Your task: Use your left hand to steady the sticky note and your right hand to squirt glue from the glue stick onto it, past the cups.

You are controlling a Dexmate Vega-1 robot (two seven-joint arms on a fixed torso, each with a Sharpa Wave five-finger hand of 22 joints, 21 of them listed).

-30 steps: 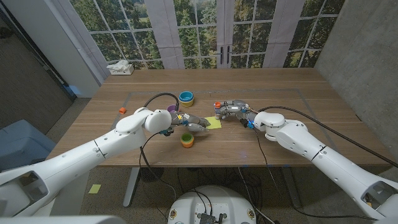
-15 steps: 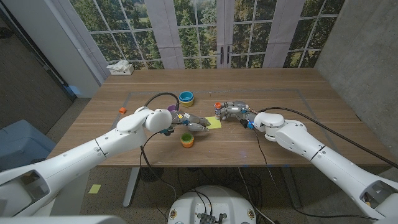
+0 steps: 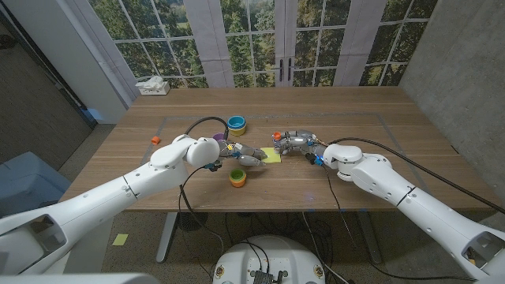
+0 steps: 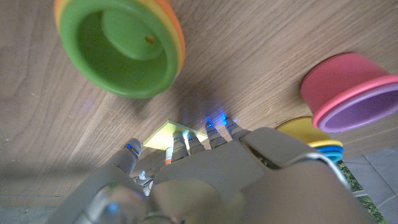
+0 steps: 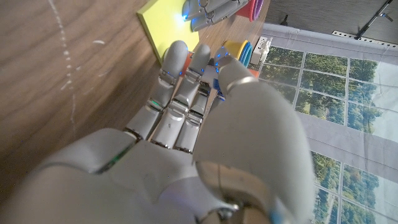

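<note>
Wooden table [image 3: 355, 110], right robot hand [image 3: 293, 141] still gripping glue stick [image 3: 276, 135], now slightly lower

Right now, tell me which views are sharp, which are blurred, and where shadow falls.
Head view: sharp, evenly daylit from the windows. Left wrist view: left hand blurred up close, green cup casts a soft shadow on the wood. Right wrist view: right hand soft, sticky note bright.

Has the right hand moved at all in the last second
Yes, slightly: the right hand, holding the glue stick, has sunk toward the sticky note, which stayed put.
</note>
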